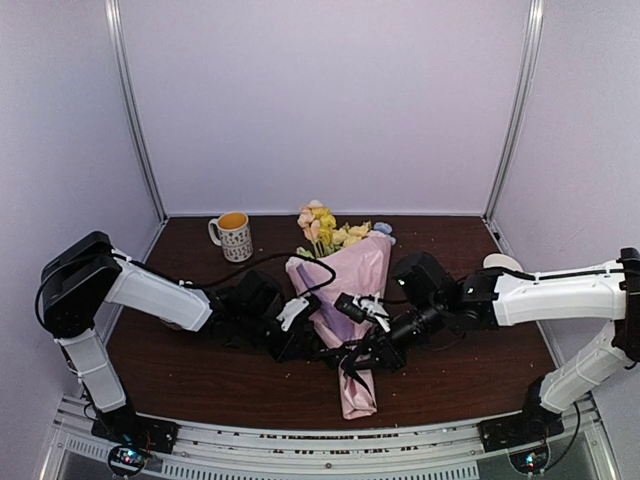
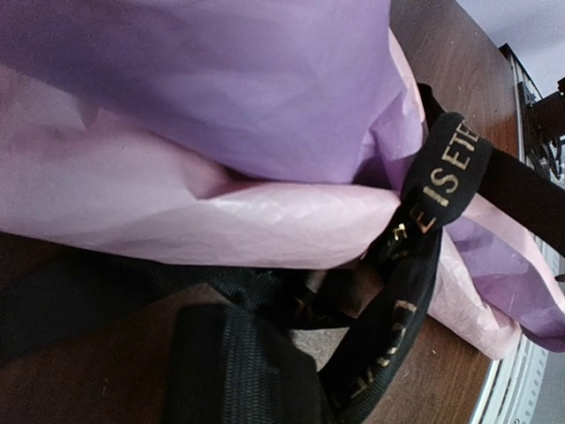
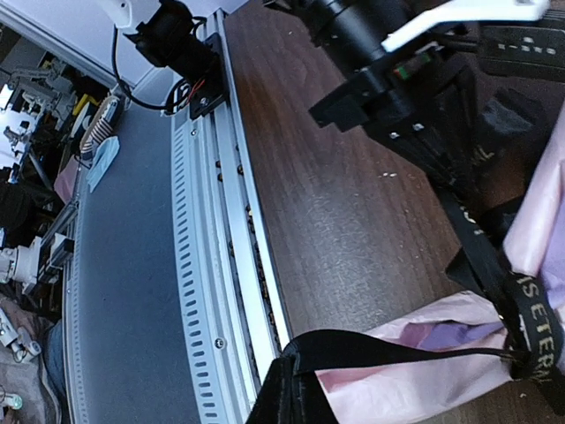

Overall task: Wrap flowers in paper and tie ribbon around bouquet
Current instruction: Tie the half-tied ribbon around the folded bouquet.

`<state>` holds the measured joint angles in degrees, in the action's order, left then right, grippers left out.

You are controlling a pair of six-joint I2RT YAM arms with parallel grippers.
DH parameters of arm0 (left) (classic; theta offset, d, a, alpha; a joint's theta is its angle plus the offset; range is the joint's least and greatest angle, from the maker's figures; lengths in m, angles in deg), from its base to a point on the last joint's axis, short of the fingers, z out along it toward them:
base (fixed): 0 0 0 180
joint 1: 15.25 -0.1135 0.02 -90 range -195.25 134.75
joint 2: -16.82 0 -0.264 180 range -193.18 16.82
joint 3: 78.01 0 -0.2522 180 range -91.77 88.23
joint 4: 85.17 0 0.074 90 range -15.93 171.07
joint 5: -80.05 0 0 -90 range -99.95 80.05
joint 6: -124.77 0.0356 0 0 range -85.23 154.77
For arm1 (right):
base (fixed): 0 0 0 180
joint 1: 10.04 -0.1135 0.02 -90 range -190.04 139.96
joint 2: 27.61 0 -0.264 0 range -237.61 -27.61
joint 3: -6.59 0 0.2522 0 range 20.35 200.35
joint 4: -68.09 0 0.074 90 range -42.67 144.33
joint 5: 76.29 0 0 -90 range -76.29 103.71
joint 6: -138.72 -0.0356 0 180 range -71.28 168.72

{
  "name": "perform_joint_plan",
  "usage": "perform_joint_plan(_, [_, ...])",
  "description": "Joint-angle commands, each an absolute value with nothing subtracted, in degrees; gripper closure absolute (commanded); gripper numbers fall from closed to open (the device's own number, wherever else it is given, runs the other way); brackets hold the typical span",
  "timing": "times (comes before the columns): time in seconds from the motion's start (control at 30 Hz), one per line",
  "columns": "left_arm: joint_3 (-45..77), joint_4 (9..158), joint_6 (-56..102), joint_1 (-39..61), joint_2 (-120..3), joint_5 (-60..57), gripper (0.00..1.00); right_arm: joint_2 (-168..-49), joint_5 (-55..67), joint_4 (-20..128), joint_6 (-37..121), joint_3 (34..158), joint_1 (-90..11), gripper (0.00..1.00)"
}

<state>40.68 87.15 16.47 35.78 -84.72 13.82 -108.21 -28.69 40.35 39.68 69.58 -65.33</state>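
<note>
Pale lilac walls [image 1: 320, 100] close in a dark brown wooden table [image 1: 200, 380], with a slotted metal rail [image 1: 300, 465] along its near edge. From my overhead feed, the bouquet lies across the middle of the table. A sheet of pale pink crinkled wrapping paper [image 1: 350, 275] is rolled into a long tapering cone with its narrow end towards the arm bases. The yellow, peach and pink artificial flowers [image 1: 322, 225] stick out of the wide far end. A white patterned mug [image 1: 233, 237] with an orange inside stands well apart, to the far left of the blooms.

Both arms reach in to the lower part of the cone. The left gripper [image 1: 322, 348] sits against the cone's left side with its fingers [image 2: 229, 371] together. A long narrow black ribbon with gold lettering [image 2: 441, 177] loops around the paper and drops down beside those fingers. I cannot tell from the left wrist view whether they pinch it (everything there is black on black).

The right gripper [image 1: 352, 362] comes in from the cone's right side and is clamped on one strand of the ribbon. In the right wrist view that strand runs in a bowed curve from its fingers [image 3: 291, 397] to where the ribbon cinches the pink paper.
</note>
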Motion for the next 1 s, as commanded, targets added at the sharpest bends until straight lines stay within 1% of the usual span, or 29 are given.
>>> perform_joint_plan(0.0, [39.27, 88.61, 17.7, 35.38, -85.31, 13.6, 1.0, -112.18, -29.54, 38.23, 40.81, 72.71, -69.26, 0.95])
perform_joint_plan(0.07, [39.27, 88.54, 17.84, 35.38, -85.23, 13.51, 1.0, -114.12, -27.6, 35.71, 42.15, 74.81, -71.07, 0.9])
perform_joint_plan(0.1, [39.34, 88.53, 17.8, 35.38, -85.22, 13.47, 1.0, -114.9, -26.24, 34.42, 42.66, 76.17, -71.6, 0.86])
perform_joint_plan(0.17, [39.57, 88.68, 17.77, 35.38, -85.14, 13.41, 1.0, -115.59, -23.37, 31.73, 43.5, 78.01, -72.25, 0.74])
perform_joint_plan(0.2, [39.62, 88.71, 17.76, 35.38, -85.14, 13.42, 1.0, -115.55, -22.18, 30.34, 43.98, 78.92, -72.32, 0.65])
perform_joint_plan(0.23, [39.63, 88.71, 17.85, 35.38, -85.14, 13.37, 1.0, -115.26, -20.96, 28.81, 44.76, 79.83, -72.38, 0.51])
perform_joint_plan(0.27, [39.63, 88.66, 17.88, 35.38, -85.14, 13.33, 1.0, -114.41, -19.65, 27.44, 45.58, 80.57, -72.38, 0.39])
perform_joint_plan(0.3, [39.63, 88.67, 17.9, 35.38, -85.07, 13.27, 1.0, -113.15, -18.04, 26.15, 46.67, 80.95, -72.38, 0.08])
perform_joint_plan(0.33, [39.63, 88.68, 17.92, 35.38, -85.05, 13.21, 1.0, -111.55, -15.89, 25.32, 47.63, 81.14, -72.3, 0.02])
perform_joint_plan(0.37, [39.67, 88.64, 17.97, 35.38, -85.03, 13.17, 1.0, -109.56, -13.43, 25.12, 48.23, 80.8, -72.08, 0.0])
perform_joint_plan(0.43, [39.7, 88.71, 17.98, 35.38, -84.96, 13.22, 1.0, -104.01, -7.31, 26.97, 48.38, 78.2, -70.39, 0.0])
perform_joint_plan(0.5, [39.69, 88.78, 17.99, 35.38, -84.89, 13.15, 1.0, -99.59, -2.1, 31.17, 47.46, 73.34, -66.85, 0.0])
perform_joint_plan(0.53, [39.67, 88.84, 17.99, 35.38, -84.92, 13.16, 1.0, -97.85, -0.51, 32.91, 47.41, 70.94, -63.5, 0.0])
perform_joint_plan(0.67, [39.42, 88.77, 18.2, 35.38, -84.87, 13.0, 1.0, -94.97, 5.82, 43.07, 46.73, 62.71, -55.6, 0.0])
perform_joint_plan(0.77, [38.83, 87.8, 18.68, 35.38, -84.87, 12.61, 1.0, -97.51, 1.2, 47.32, 43.54, 60.81, -50.99, 0.01])
perform_joint_plan(0.87, [38.75, 87.52, 18.91, 35.37, -84.57, 12.1, 1.0, -103.59, -1.92, 45.81, 35.89, 63.1, -48.68, 0.1])
perform_joint_plan(0.97, [38.38, 87.66, 18.94, 35.38, -84.76, 12.26, 1.0, -109.75, -3.01, 47.92, 29.28, 63.28, -48.55, 0.17])
